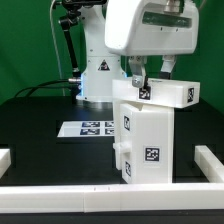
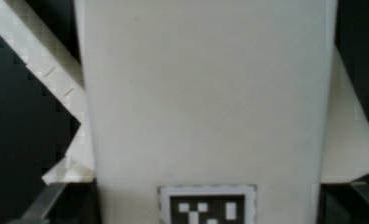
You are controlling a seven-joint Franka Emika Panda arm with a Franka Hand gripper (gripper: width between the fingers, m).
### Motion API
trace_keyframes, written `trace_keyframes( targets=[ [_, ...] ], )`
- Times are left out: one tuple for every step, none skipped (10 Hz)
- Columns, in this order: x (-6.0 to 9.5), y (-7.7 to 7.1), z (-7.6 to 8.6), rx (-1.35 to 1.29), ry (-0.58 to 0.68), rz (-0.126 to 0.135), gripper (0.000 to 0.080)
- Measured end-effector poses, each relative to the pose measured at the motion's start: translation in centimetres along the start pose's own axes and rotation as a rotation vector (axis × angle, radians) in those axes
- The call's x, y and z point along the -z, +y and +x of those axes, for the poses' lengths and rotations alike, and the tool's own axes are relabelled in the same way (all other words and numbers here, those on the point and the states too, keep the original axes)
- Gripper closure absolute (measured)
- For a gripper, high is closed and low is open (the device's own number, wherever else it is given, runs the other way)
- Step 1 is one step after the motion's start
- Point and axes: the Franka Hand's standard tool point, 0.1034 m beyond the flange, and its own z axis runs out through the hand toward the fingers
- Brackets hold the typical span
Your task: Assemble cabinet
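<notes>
The black table [image 1: 40, 110] carries the work, bounded by a low white fence [image 1: 110, 195] along the near edge and both sides. The marker board [image 1: 88, 127] lies flat toward the exterior view's left, ahead of the white robot base [image 1: 100, 70]. The cabinet [image 1: 148, 140] stands upright near the centre, just inside the near fence: a tall white box body with square tags on its faces. A separate white top panel [image 1: 165, 93] sits across its upper end, overhanging toward the exterior view's right and appearing slightly tilted, so it is judged not fully seated. The gripper [image 1: 143, 80] descends from the arm directly over this panel near its middle. In the wrist view the top panel [image 2: 207, 100] fills most of the frame, with one tag [image 2: 209, 208] visible. The jaws are closed on the panel, not merely straddling it. The step in hand is judged to be fitting the top panel onto the body. The next move calls for squaring the panel with the body's edges and pressing it level.
</notes>
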Motion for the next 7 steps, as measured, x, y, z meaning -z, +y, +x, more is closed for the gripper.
trace_keyframes(
  targets=[
    [0.00, -0.02, 0.00, -0.059, -0.001, 0.000, 0.0239],
    [-0.01, -0.06, 0.01, -0.117, -0.001, 0.001, 0.0239],
    [-0.01, -0.10, 0.01, -0.209, -0.002, 0.001, 0.0239],
    [-0.01, -0.12, 0.03, -0.260, -0.002, 0.002, 0.0239],
    [-0.02, -0.15, 0.04, -0.338, -0.002, 0.002, 0.0239],
    [-0.02, -0.19, 0.06, -0.414, -0.002, 0.002, 0.0239],
    [-0.02, -0.21, 0.08, -0.481, -0.002, 0.002, 0.0239]
  ],
)
